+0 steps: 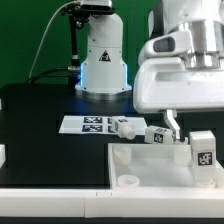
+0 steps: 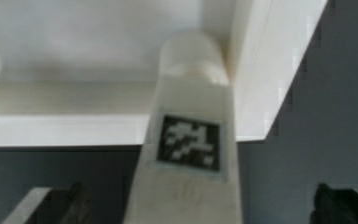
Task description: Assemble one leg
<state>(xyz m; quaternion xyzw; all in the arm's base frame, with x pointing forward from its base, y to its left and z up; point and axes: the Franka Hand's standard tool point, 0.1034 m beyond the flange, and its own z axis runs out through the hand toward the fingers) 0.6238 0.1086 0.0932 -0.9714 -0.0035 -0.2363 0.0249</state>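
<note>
In the wrist view a white leg (image 2: 194, 110) with a black-and-white tag runs out from between my dark fingers (image 2: 55, 205), its round end against the white panel (image 2: 69, 100) near a corner wall. My gripper (image 2: 202, 205) is open, with a gap on each side of the leg. In the exterior view my gripper (image 1: 176, 132) hangs low over the panel's (image 1: 150, 165) right part, next to a tagged leg (image 1: 204, 150) standing there. One finger (image 1: 172, 124) shows; the other is hidden.
Two more legs (image 1: 125, 128) (image 1: 156, 135) lie on the black table behind the panel. The marker board (image 1: 88, 124) lies partly behind the left one. The arm's base (image 1: 102, 60) stands at the back. A round socket (image 1: 128, 181) sits at the panel's front.
</note>
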